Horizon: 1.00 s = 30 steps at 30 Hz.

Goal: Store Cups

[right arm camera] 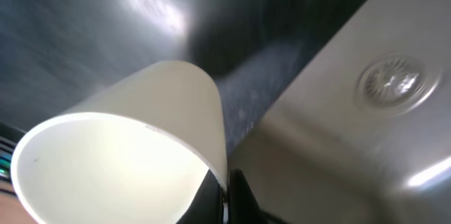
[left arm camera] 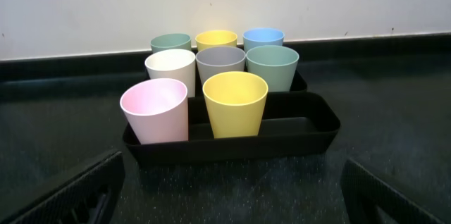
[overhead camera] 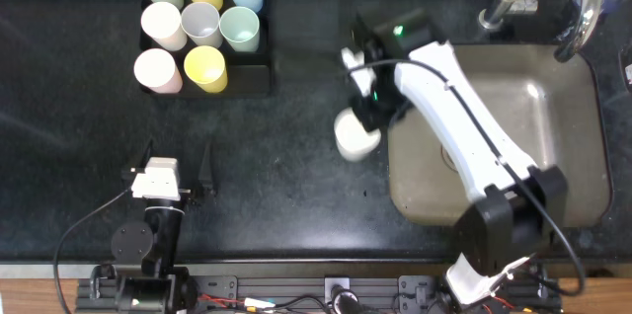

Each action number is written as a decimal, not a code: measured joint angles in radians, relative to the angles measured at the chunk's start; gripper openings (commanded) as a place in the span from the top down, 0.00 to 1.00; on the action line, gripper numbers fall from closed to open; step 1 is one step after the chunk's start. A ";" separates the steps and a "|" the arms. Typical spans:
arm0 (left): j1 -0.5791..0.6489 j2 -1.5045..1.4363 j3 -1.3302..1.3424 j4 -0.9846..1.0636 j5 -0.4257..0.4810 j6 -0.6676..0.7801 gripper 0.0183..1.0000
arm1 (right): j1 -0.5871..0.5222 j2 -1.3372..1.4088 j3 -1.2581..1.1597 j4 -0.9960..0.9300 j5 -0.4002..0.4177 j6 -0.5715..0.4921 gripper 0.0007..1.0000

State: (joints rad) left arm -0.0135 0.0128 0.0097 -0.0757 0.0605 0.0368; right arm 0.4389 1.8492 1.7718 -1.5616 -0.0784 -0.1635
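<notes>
Now right hand [right arm camera: 227, 197] pinched shut on rim of cream cup [right arm camera: 134, 146]; cup tilted, mouth toward wrist camera, over black bench [overhead camera: 296, 205] just beside sink [overhead camera: 553, 107] edge. Left hand [overhead camera: 178, 161] spread wide, holding nothing, low over bench. Black tray [left arm camera: 310, 136] straight ahead of left hand, well apart from right hand, carries eight cups. Pink cup [left arm camera: 155, 111] and yellow cup [left arm camera: 235, 103] nearest left hand; free corner slot [left arm camera: 299, 122] beside yellow cup.
</notes>
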 measured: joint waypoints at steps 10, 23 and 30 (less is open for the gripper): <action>0.000 0.000 0.000 0.000 0.000 0.000 0.00 | 0.092 0.110 0.724 0.037 0.019 0.102 0.95; 0.000 0.000 0.000 0.000 0.000 0.000 0.00 | 0.259 0.443 0.894 0.060 0.042 0.142 0.95; 0.000 0.000 0.000 0.000 0.000 0.000 0.00 | 0.256 0.510 0.894 0.061 0.057 0.146 0.96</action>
State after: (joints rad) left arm -0.0135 0.0128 0.0097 -0.0753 0.0605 0.0368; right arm 0.6945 2.3589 2.6659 -1.5009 -0.0212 -0.0177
